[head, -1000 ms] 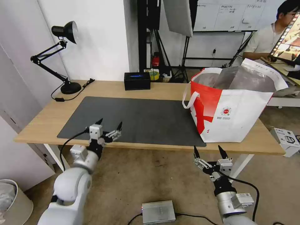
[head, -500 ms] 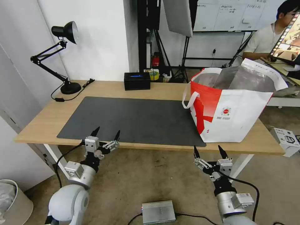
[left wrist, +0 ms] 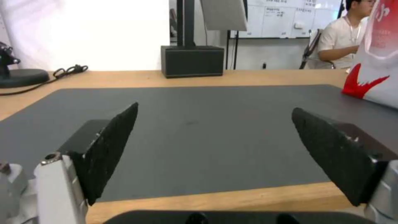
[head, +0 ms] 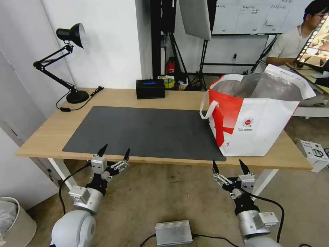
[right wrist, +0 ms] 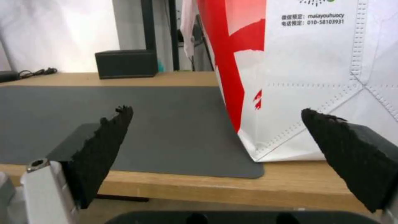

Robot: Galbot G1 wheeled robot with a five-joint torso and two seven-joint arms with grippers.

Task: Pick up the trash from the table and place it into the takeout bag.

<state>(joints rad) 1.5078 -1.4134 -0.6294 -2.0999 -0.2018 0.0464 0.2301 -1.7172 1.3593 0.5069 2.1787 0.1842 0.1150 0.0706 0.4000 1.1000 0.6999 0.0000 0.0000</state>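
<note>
The takeout bag (head: 255, 120) stands upright on the right end of the table (head: 164, 97), its mouth open and the foil lining showing; its red and white side (right wrist: 298, 71) looms close in the right wrist view. No trash lies on the table or on the dark mat (head: 147, 130). My left gripper (head: 114, 152) hangs open and holds nothing, just off the table's front edge near the mat's left corner. Low in front of the table, below the bag, my right gripper (head: 229, 165) is open with nothing between its fingers.
A black tissue box (head: 150, 88) sits at the table's back edge. A black desk lamp (head: 70, 61) with its cord stands at the back left. On the floor lie a silver box (head: 173, 232) between my arms and a white bin (head: 15, 219) at left.
My left gripper has drawn back and down, from over the mat's front-left corner to just off the table's front edge. The right arm and the bag have not moved.
</note>
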